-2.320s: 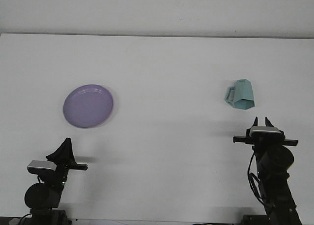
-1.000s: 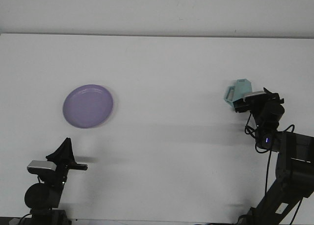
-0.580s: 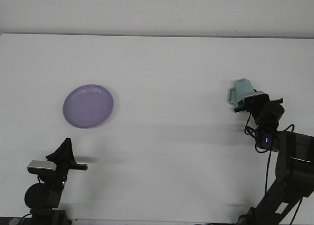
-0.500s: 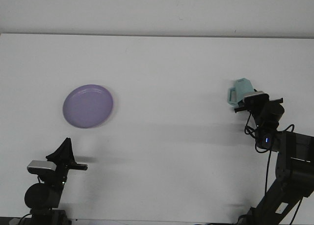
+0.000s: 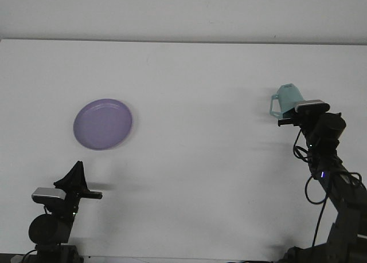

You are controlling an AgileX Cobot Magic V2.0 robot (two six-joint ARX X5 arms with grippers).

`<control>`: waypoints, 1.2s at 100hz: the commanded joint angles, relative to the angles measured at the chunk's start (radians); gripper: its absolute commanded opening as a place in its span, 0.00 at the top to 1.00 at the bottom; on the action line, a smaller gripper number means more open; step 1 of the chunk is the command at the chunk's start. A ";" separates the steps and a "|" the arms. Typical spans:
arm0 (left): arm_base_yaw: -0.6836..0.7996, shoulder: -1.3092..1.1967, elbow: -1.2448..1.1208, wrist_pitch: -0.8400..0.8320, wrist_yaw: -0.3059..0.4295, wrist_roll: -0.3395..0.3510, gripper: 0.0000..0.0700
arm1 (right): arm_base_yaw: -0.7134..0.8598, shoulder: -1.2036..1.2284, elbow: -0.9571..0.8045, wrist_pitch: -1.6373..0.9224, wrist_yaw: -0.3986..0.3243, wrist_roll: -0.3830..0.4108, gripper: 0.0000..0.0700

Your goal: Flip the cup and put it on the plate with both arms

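Observation:
A light teal cup [image 5: 288, 96] with its handle to the left is on the right side of the table, tilted and raised off the surface. My right gripper [image 5: 295, 108] reaches it from the near side and is shut on its lower part; the wrist housing hides the fingers. A purple plate [image 5: 103, 124] lies flat on the left side of the white table [image 5: 189, 85]. My left gripper [image 5: 77, 170] rests near the front left edge, below the plate and well apart from it, with its fingers together in a point.
The right arm [image 5: 335, 188] rises from the front right corner, with cables hanging along it. The table's back edge meets a pale wall [image 5: 183, 11].
The right gripper has reached forward to the cup and closed on it; in the last half second it has lifted and tilted the cup, shifting slightly right. The left arm and plate have not moved.

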 commanded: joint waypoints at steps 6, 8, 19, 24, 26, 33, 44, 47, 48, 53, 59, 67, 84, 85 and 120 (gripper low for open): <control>-0.001 0.000 -0.019 0.010 -0.002 -0.023 0.98 | 0.035 -0.152 0.016 -0.230 -0.003 0.132 0.99; -0.001 0.000 -0.019 0.010 -0.002 -0.026 0.98 | 0.045 -0.188 0.016 -0.285 -0.003 0.145 0.99; -0.001 0.000 -0.019 0.010 -0.002 -0.031 0.98 | 0.102 -0.334 0.016 -0.515 -0.004 0.195 0.99; -0.001 0.000 -0.019 0.010 -0.002 -0.030 0.98 | 0.135 -0.390 0.018 -0.615 -0.010 0.211 0.99; -0.001 0.000 -0.019 0.010 -0.002 -0.030 0.98 | 0.148 -0.409 0.021 -0.656 -0.016 0.216 0.99; -0.001 -0.001 -0.019 0.010 -0.002 -0.030 0.98 | 0.201 -0.455 0.036 -0.797 -0.053 0.228 0.99; -0.001 0.000 -0.019 0.010 -0.002 -0.030 0.98 | 0.304 -0.466 0.091 -1.014 -0.092 0.228 0.99; -0.001 0.000 -0.019 0.010 -0.002 -0.030 0.98 | 0.332 -0.462 0.106 -1.059 -0.091 0.225 0.99; -0.001 0.000 -0.019 0.010 -0.002 -0.030 0.98 | 0.348 -0.457 0.115 -1.083 -0.090 0.223 0.99; -0.001 0.000 -0.019 0.010 -0.002 -0.031 0.98 | 0.408 -0.435 0.148 -1.159 -0.090 0.216 0.99; -0.001 0.000 -0.019 0.010 -0.002 -0.031 0.98 | 0.483 -0.397 0.193 -1.242 -0.084 0.204 0.99; -0.001 0.000 -0.019 0.010 -0.002 -0.031 0.98 | 0.578 -0.328 0.261 -1.347 -0.065 0.189 0.99; -0.001 0.000 -0.019 0.010 -0.002 -0.031 0.98 | 0.754 -0.138 0.413 -1.513 0.005 0.150 0.99; -0.001 0.000 -0.019 0.010 -0.002 -0.031 0.98 | 0.763 -0.127 0.422 -1.521 0.009 0.148 0.99; -0.001 0.000 -0.019 0.010 -0.002 -0.031 0.98 | 0.933 0.230 0.698 -1.719 0.066 0.084 0.99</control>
